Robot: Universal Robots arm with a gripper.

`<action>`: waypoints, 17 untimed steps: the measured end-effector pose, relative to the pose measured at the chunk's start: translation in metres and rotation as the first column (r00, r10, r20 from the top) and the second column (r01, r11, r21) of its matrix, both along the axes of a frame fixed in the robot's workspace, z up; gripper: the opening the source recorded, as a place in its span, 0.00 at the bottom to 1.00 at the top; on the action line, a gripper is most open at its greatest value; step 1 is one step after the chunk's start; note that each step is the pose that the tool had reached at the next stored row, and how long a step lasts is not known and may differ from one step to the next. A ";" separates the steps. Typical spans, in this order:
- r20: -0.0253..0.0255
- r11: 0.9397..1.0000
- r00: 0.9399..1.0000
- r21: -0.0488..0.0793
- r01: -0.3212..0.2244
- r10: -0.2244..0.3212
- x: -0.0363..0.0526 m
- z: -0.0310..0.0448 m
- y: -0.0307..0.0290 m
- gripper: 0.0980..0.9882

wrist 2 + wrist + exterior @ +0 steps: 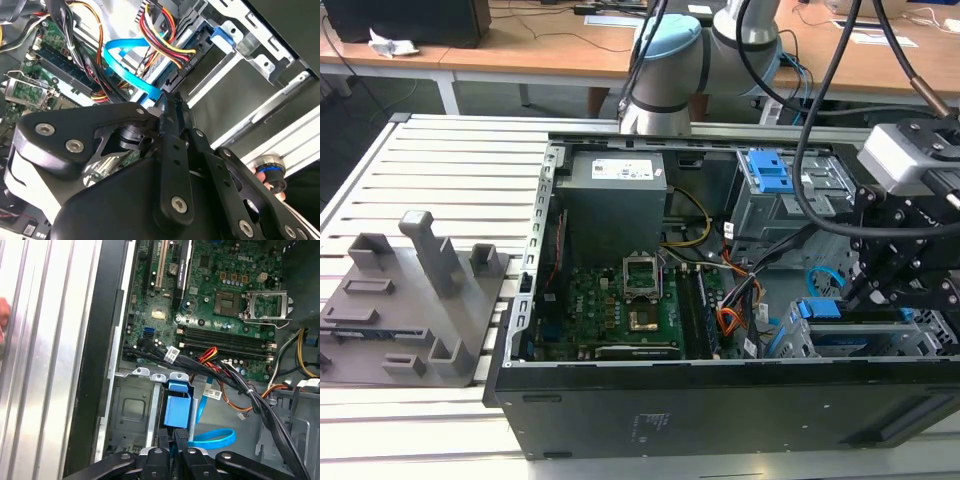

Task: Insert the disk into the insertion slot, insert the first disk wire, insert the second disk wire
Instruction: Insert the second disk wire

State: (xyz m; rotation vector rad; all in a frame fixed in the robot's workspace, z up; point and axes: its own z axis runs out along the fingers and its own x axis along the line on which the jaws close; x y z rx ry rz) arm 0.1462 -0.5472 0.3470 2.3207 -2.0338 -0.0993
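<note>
The disk (850, 337), in its blue carrier (177, 410), lies inside the insertion slot (923, 332), the low grey cage at the exterior view's right. My gripper (166, 102) hangs just over the disk's end, its fingers (181, 437) closed on the light blue cable. The second disk wire (125, 47), a flat light blue cable, curls in a loop (214, 438) and runs into the fingertips. The first disk wire (167, 37), red and orange strands, ends in a dark plug (183, 63) at the disk's edge.
The open computer case (720, 400) lies on a slatted table (440, 170). Inside are the motherboard (225, 305), a black cable bundle (240, 385) and a taller cage with a blue latch (770, 170). A grey fixture (410, 300) stands beside it. A person's hand (2, 320) rests at the table's side.
</note>
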 end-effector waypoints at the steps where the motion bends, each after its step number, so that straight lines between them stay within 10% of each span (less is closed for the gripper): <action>1: 0.000 1.000 1.000 0.000 0.000 0.000 0.0003 -0.0007 0.0000 0.07; 7: 0.000 1.000 1.000 0.000 0.002 -0.002 0.0004 -0.0008 0.0000 0.07; 13: 0.000 0.988 0.988 0.000 0.155 -0.155 0.0004 -0.0013 0.0000 0.07; 17: 0.000 0.988 0.988 0.000 0.155 -0.155 0.0004 -0.0013 0.0000 0.07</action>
